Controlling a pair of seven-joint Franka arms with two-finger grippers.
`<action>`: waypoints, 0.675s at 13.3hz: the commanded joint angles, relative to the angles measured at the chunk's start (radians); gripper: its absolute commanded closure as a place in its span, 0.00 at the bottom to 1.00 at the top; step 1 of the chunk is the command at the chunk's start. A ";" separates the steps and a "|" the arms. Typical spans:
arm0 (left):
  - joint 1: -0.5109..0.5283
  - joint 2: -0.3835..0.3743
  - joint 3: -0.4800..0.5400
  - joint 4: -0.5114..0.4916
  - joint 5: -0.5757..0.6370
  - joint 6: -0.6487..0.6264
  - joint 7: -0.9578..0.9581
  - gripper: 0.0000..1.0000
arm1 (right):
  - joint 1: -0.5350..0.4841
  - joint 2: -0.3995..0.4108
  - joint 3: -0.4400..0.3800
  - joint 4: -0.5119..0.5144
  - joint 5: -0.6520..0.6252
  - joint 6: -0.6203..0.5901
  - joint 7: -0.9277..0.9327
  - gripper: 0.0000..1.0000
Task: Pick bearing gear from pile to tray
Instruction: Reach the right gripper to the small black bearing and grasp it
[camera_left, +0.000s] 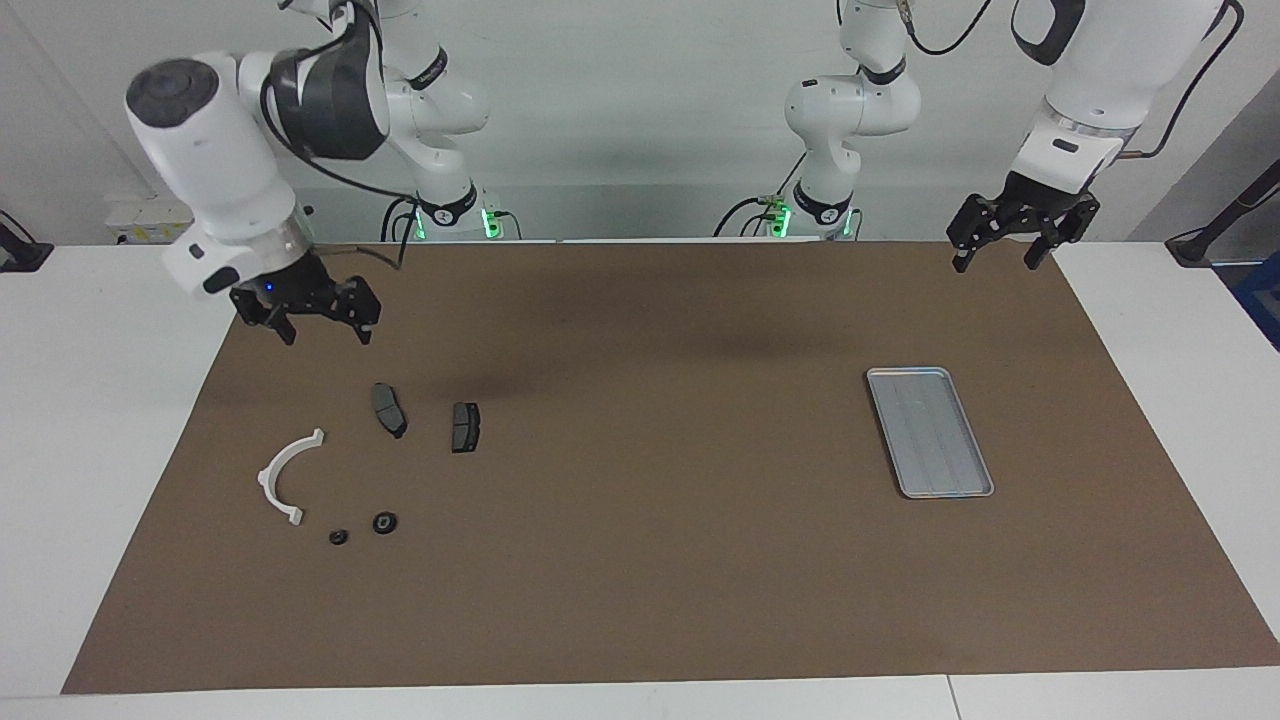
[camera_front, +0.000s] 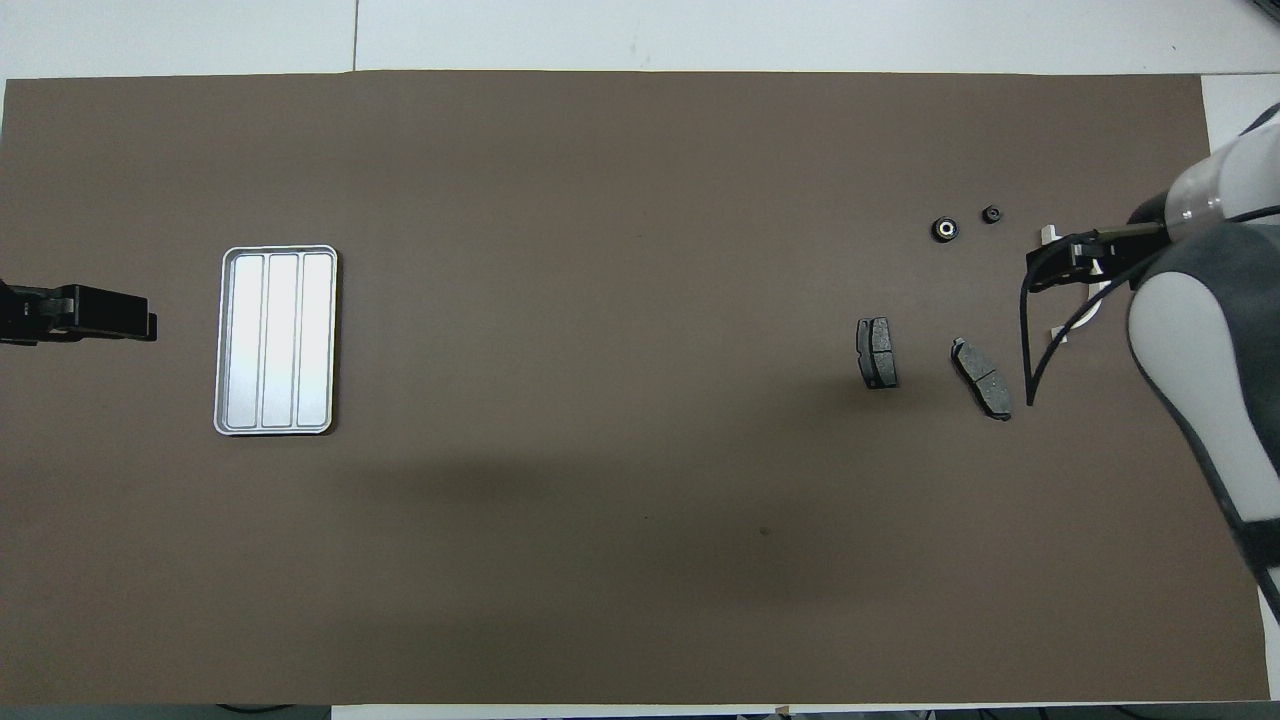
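A: Starting at the left of the facing view, the right arm's black two-finger gripper (camera_left: 322, 328) hangs in the air at the upper left over the brown mat (camera_left: 660, 560), jaws spread wide and nothing between them.

B: And under it?

A: Lower down sits the scatter of parts. The white curved plastic arc (camera_left: 283, 476) lies at the left, toward the right arm's end of the table. Two dark grey brake pads lie flat just above and right of it in the frame, the first brake pad (camera_left: 389, 409) closer to the gripper, the second brake pad (camera_left: 465, 427) beside it toward the centre.

B: The round pieces?

A: Two small black round ones, lower in the frame than the arc. The larger black ring-shaped gear (camera_left: 385, 523) shows a pale centre from overhead (camera_front: 945, 229); the tiny black round piece (camera_left: 339, 537) lies just beside it. Both are on the mat, well apart from the tray.

B: Moving right?

A: Bare mat across the middle, then the shallow rectangular silver-grey metal tray (camera_left: 929, 431) right of centre, holding nothing. At the upper right the left arm's black gripper (camera_left: 1004, 254) waits in the air above the mat's corner, jaws wide too.
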 joint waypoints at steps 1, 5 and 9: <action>-0.004 -0.034 0.004 -0.036 0.006 0.006 0.002 0.00 | -0.023 0.126 0.002 0.013 -0.015 0.130 0.034 0.00; -0.004 -0.034 0.002 -0.036 0.006 0.005 0.002 0.00 | -0.022 0.260 0.003 0.018 -0.015 0.278 0.106 0.00; -0.004 -0.034 0.002 -0.036 0.005 0.006 0.002 0.00 | -0.003 0.344 0.002 0.047 -0.015 0.309 0.188 0.00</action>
